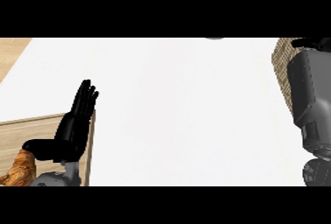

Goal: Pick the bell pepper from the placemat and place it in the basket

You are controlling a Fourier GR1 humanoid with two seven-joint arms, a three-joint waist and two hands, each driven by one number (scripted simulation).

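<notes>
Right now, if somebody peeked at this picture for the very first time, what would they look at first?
Probably the black left hand at the lower left, fingers straight and pointing up, resting at the edge of a wooden board. Next, the big grey right forearm running down the right edge; its hand cannot be made out. Between them lies a wide white counter, and something orange-brown peeks in at the bottom left corner; I cannot tell what it is.

A broad white counter top (187, 109) fills most of the view, evenly lit with no strong shadows. Left of the counter, a pale wooden board (29, 131) lies at the lower corner, and a tan wood surface (12, 50) shows at the upper corner. Right of it, a woven tan surface shows at the upper corner.
</notes>
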